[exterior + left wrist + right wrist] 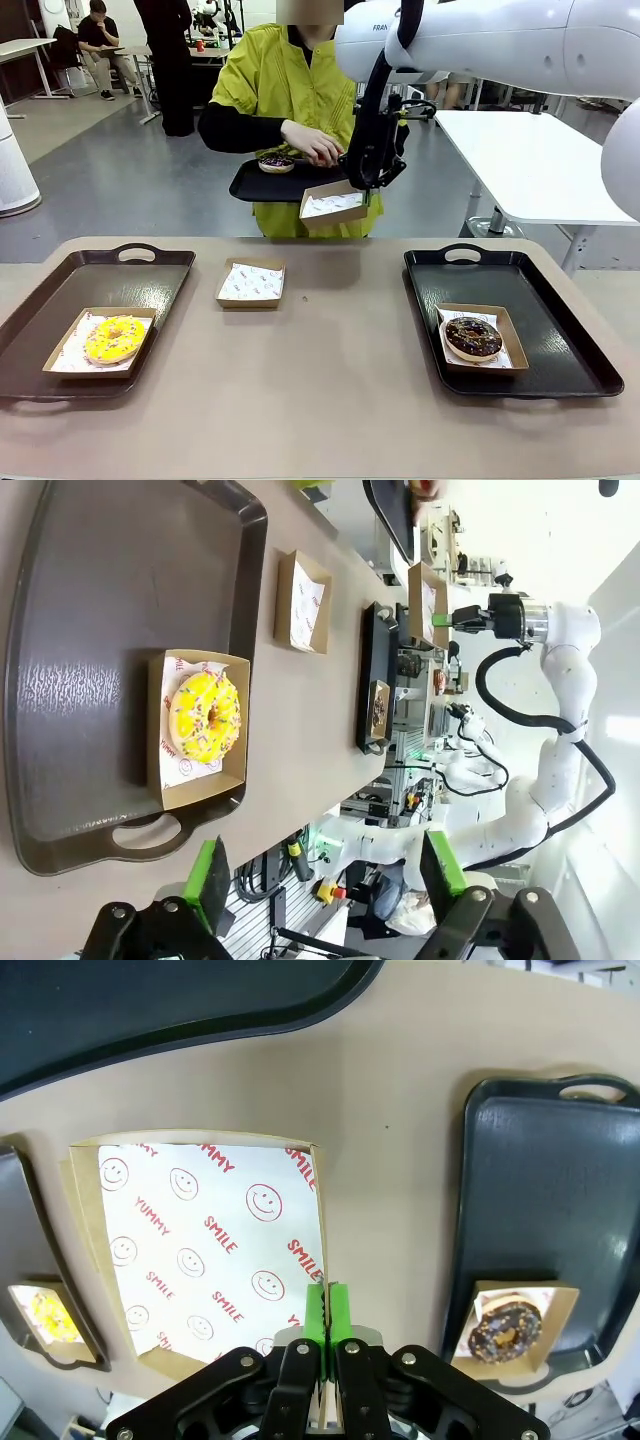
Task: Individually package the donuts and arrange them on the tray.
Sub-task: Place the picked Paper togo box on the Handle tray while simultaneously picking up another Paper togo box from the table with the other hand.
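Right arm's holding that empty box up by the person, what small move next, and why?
Probably steady the box level beside the person's tray: the right gripper is shut on its rim, the box is empty, and the person's hand is beside the sprinkled donut.

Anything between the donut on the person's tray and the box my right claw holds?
Nothing visible: the box in the right claw is empty, close by the tray; the person's hand is beside the donut.

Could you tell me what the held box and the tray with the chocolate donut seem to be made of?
The box in the right gripper: likely brown cardboard, matte, lined with printed paper. The tray: probably hard plastic, dark with a slight sheen and a moulded handle.
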Controlling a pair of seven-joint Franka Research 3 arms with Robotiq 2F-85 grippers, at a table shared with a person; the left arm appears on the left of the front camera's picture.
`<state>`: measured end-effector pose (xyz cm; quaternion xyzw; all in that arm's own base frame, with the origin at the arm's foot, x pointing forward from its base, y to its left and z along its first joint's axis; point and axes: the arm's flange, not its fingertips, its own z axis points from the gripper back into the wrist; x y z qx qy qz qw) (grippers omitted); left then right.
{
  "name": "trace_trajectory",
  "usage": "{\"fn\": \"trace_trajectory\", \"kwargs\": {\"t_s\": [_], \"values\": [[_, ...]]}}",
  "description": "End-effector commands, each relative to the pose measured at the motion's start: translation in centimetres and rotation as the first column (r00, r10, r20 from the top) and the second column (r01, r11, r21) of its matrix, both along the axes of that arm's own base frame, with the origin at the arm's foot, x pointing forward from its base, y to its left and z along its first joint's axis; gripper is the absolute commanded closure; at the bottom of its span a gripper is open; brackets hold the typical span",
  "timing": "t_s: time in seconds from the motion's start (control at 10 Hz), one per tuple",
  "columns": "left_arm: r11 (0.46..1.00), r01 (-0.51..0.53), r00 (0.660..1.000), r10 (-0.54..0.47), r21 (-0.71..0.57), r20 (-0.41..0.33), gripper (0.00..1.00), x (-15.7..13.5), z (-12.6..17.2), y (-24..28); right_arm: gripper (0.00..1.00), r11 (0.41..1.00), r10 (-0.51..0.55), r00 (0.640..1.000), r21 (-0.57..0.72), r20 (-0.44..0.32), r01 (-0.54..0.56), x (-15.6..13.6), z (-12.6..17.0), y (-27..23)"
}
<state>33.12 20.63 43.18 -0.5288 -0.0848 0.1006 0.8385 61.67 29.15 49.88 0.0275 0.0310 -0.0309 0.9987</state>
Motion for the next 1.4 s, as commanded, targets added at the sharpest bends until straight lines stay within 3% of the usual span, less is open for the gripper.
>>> {"fn": "trace_trajectory", "kwargs": {"t_s": [0.0, 1.3], "values": [[1.000, -0.002, 1.000, 0.002, -0.015, -0.003, 0.00, -0.29, 0.02, 0.11, 1.00, 1.000, 0.000, 1.000, -0.002, 0.001, 0.000, -0.42, 0.24, -0.12], [1.000, -0.002, 1.000, 0.002, -0.015, -0.003, 0.00, -0.29, 0.02, 0.11, 1.00, 1.000, 0.000, 1.000, -0.002, 0.001, 0.000, -0.42, 0.24, -0.12]]}}
